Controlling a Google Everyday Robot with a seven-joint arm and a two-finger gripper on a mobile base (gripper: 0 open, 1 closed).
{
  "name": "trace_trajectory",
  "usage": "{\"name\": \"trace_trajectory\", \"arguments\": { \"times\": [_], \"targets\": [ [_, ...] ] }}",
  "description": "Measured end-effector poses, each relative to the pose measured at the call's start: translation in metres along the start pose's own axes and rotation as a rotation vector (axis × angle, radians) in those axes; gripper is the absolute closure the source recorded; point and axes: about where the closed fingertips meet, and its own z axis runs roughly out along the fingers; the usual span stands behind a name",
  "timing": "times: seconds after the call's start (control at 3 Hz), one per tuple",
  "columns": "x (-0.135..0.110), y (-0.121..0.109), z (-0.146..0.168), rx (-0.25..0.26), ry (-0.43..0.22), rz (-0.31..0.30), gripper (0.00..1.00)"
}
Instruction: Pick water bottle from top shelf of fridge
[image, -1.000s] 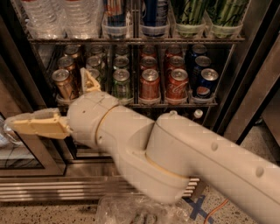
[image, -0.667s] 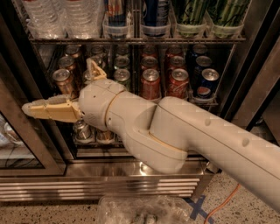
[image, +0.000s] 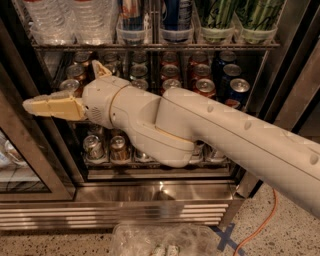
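my gripper (image: 62, 86) hangs empty, fingers (image: 50, 107) spread wide, before the cans (image: 205, 86). the water bottle (image: 95, 20) stands above it on the top shelf (image: 200, 46); i'd raise first, then reach in level.

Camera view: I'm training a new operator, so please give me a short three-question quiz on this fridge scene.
1. Multiple choice: where on the top shelf do the water bottles stand? A) left end B) middle C) right end
2. True or false: the pincer is above the top shelf.
3. Fill in: the tall cans at the shelf's right end are patterned in ____.

Key
1. A
2. False: the pincer is lower, level with the soda cans, at the left side of the fridge.
3. green
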Motion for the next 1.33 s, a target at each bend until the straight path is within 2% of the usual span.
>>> {"name": "trace_trajectory", "arguments": {
  "times": [0.33,0.67,1.0,1.33],
  "targets": [
    [-0.01,-0.017,0.013,0.078,0.004,0.065,0.0],
    [-0.013,-0.023,0.013,0.138,-0.01,0.161,0.0],
    [-0.025,0.035,0.031,0.124,-0.018,0.212,0.0],
    [-0.056,0.11,0.06,0.098,-0.071,0.166,0.0]
  ]
}}
